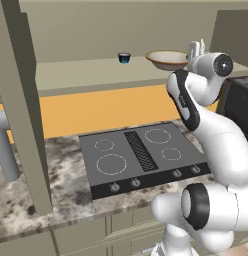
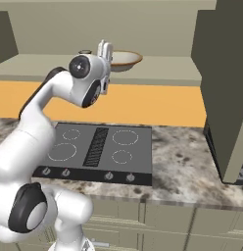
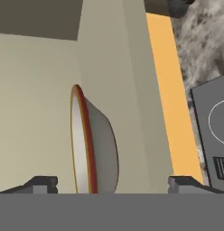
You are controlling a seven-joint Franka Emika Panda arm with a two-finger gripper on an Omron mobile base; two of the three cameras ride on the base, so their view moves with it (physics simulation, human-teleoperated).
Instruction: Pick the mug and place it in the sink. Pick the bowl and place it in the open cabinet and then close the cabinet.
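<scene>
Cabinet point(image 1: 96, 75) shelf: bowl point(image 1: 166, 59) betw open tool point(image 3: 112, 182) tips.

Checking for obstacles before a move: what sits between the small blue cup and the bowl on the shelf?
Nothing: in the left base view, bare shelf runs from cup to bowl.

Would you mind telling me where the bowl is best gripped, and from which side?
Grip the bowl by its thin rim, probably on the near edge facing the gripper. It sits upright on the cabinet shelf, and its body is too wide to span; one finger inside, one outside would suit.
</scene>
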